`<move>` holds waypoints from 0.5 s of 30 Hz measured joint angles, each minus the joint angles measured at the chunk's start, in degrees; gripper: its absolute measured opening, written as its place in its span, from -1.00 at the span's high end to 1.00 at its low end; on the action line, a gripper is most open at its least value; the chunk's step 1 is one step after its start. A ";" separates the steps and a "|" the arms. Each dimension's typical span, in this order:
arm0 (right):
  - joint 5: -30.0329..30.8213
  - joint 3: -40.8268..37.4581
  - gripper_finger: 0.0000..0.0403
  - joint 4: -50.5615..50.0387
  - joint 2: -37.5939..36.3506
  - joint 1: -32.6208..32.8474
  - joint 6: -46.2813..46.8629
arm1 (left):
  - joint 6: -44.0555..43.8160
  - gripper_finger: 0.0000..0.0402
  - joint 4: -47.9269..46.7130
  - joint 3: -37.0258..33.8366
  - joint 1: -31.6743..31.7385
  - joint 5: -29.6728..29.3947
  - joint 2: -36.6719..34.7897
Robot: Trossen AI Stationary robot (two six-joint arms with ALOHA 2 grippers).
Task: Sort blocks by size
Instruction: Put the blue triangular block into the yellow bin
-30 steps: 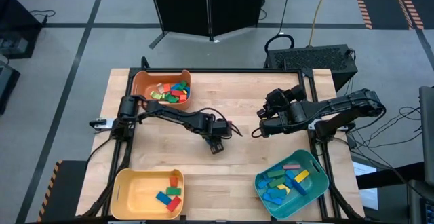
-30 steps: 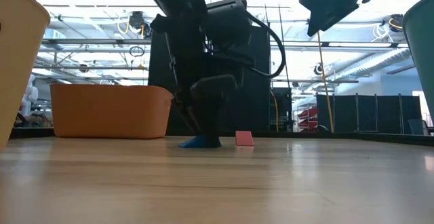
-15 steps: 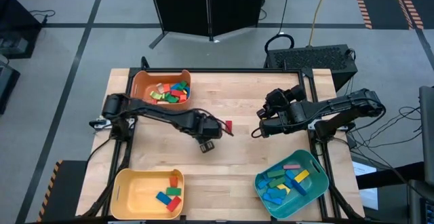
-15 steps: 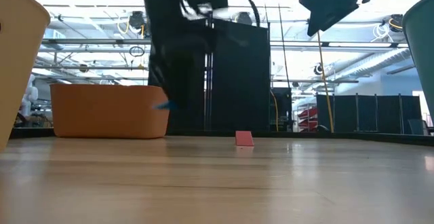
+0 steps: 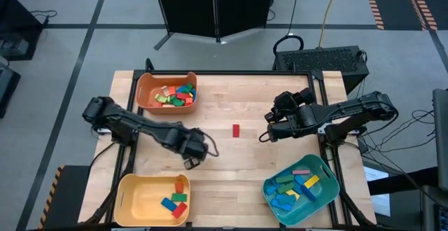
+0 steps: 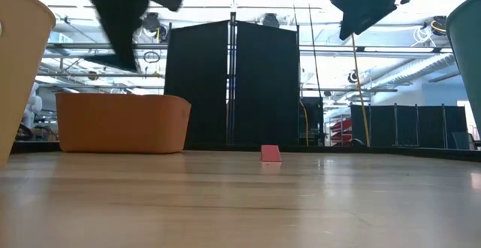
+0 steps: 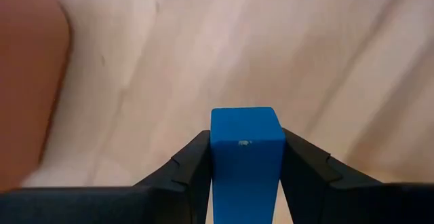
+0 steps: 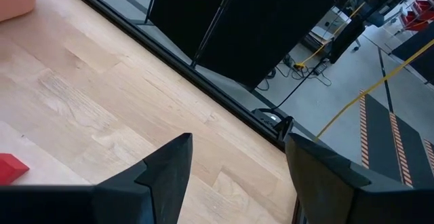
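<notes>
L gripper (image 5: 194, 155) is hanging above the table's front-left area, claw partly closed and clamping a small blue painted wooden block (image 7: 245, 149), square-ended, long axis running out between the fingers. The coming move is turning on one relation: the yellow plastic bin (image 5: 129, 201), rounded walls, is lying just front-left of the claw, nearer than the orange plastic bin (image 5: 145, 87) at the back; teal plastic bin (image 5: 325, 177) is well apart, front-right. Judgement: block is bound for the yellow bin.

A small red wooden block (image 5: 236, 129), flat rectangle, is lying alone mid-table, between both arms, somewhat nearer the R gripper (image 5: 269, 133). R claw is holding nothing, fingers apart, waiting raised over table's right side.

Table (image 5: 245, 175): pale planked wood, smooth.
</notes>
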 joint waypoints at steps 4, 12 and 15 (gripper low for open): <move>-0.02 0.00 -0.11 -0.01 0.00 0.01 0.00 | -3.05 0.31 -3.23 0.00 -4.51 3.44 -1.12; -0.11 0.00 -0.11 0.00 0.00 0.01 0.37 | -8.50 0.31 -6.21 0.02 -11.58 7.75 -1.78; -0.13 0.00 -0.11 0.07 0.00 0.00 0.37 | -6.95 0.31 -6.07 0.02 -14.46 9.76 -1.80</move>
